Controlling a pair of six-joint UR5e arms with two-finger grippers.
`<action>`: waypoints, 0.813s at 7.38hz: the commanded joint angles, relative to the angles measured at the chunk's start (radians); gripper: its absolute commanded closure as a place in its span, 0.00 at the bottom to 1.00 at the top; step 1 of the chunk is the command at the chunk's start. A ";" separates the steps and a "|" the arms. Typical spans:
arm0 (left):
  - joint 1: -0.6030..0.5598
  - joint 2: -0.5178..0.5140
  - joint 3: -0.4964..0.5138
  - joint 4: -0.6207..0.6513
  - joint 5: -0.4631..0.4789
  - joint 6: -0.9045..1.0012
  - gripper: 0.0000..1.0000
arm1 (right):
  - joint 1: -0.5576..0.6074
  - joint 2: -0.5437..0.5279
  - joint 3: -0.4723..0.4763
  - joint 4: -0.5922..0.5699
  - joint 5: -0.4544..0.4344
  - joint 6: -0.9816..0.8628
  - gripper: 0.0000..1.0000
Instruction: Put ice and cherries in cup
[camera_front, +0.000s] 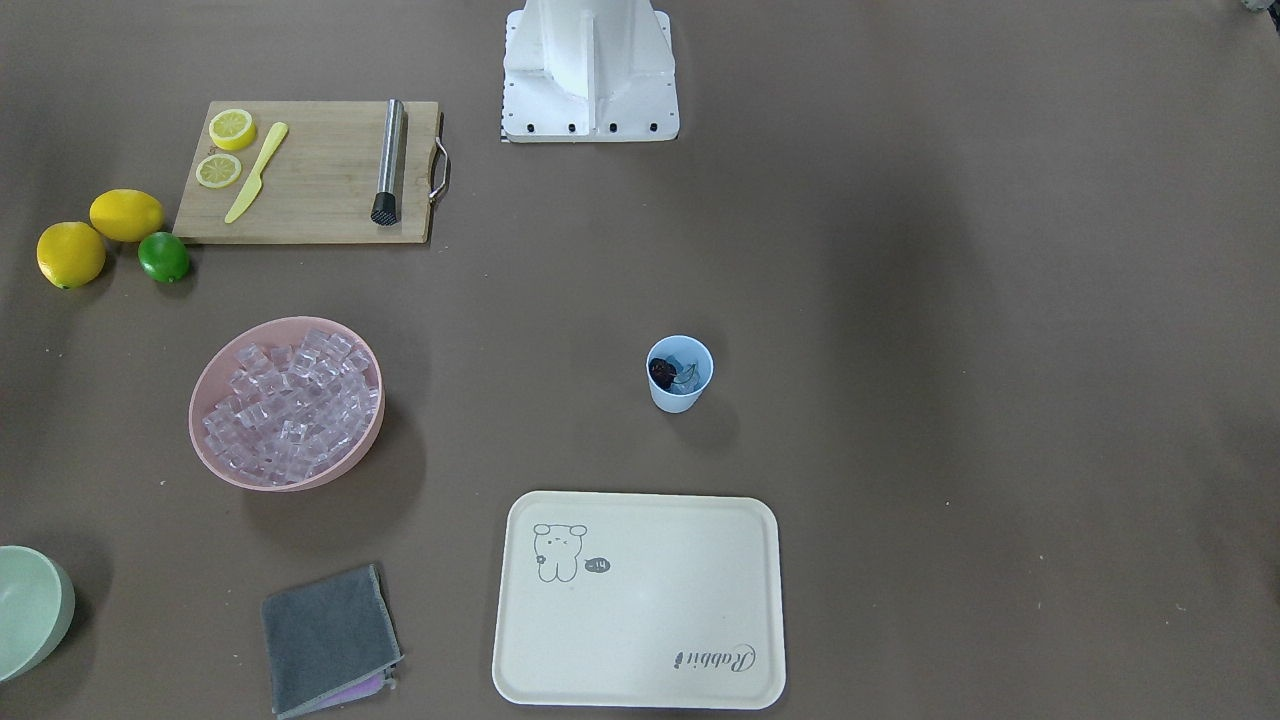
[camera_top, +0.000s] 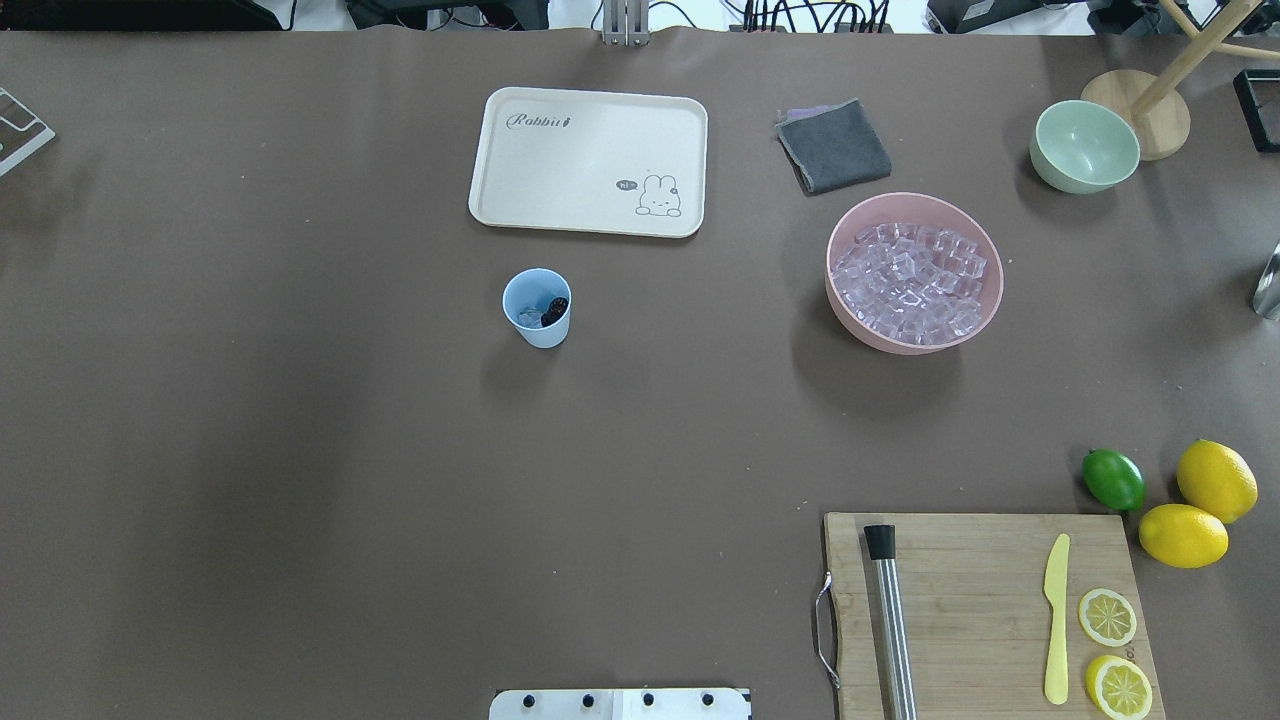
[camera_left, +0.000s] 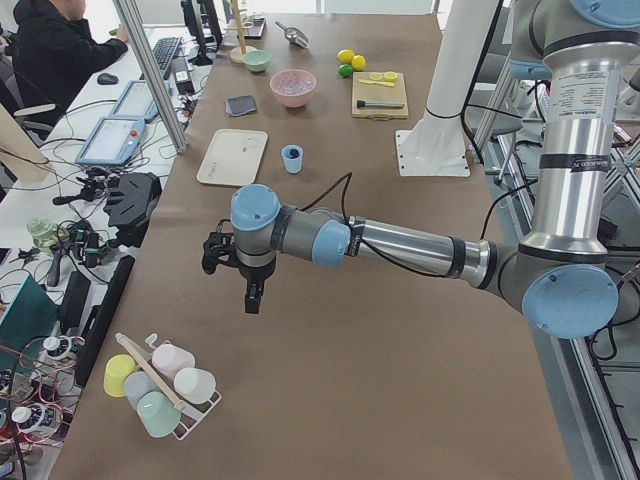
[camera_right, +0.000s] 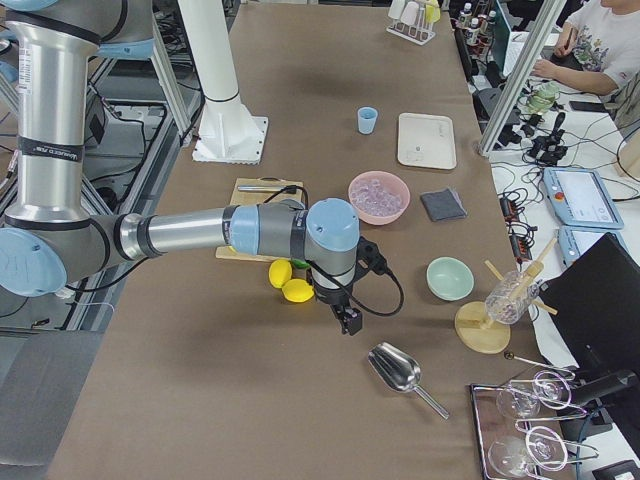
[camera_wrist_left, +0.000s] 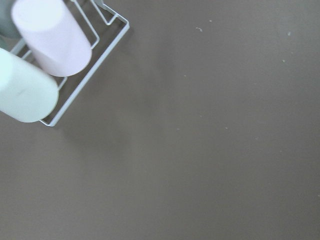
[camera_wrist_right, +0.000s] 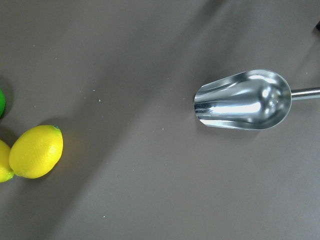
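Two-arm workstation, each arm held over one end of the brown table (camera_front: 950, 300). Most of the ice (camera_front: 290, 405) is heaped in the pink bowl (camera_top: 915, 346), well apart from the light blue cup (camera_front: 680, 390). The cup stands upright on bare table, near the long edge of the cream tray (camera_front: 640, 610) but not touching it. Inside it the dark cherries (camera_front: 662, 374) lie against the wall, with a pale, glassy piece beside them that looks like ice. A bamboo cutting board (camera_front: 320, 190) carries two lemon slices (camera_front: 231, 129), a yellow knife (camera_front: 256, 172) and a steel muddler (camera_front: 389, 160). Two lemons (camera_front: 126, 214) and a lime (camera_front: 163, 257) sit just beside it. The left gripper (camera_left: 250, 297) hangs over bare table near a wire rack of pastel cups (camera_left: 160, 385), far from the blue cup. It shows only in the side view, so whether its fingers are spread or pressed together cannot be told. The right gripper (camera_right: 350, 322) hangs between the lemons and a steel scoop (camera_wrist_right: 242, 100); its finger state likewise cannot be told
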 joint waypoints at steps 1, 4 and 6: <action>-0.008 -0.011 0.000 -0.025 0.035 0.020 0.02 | 0.001 -0.006 -0.017 -0.001 -0.003 0.002 0.01; 0.000 -0.016 0.069 -0.070 0.069 0.026 0.02 | 0.001 0.009 -0.031 -0.001 0.009 0.005 0.01; 0.007 -0.014 0.106 -0.096 0.069 0.071 0.02 | -0.001 0.060 -0.032 -0.011 0.015 0.005 0.01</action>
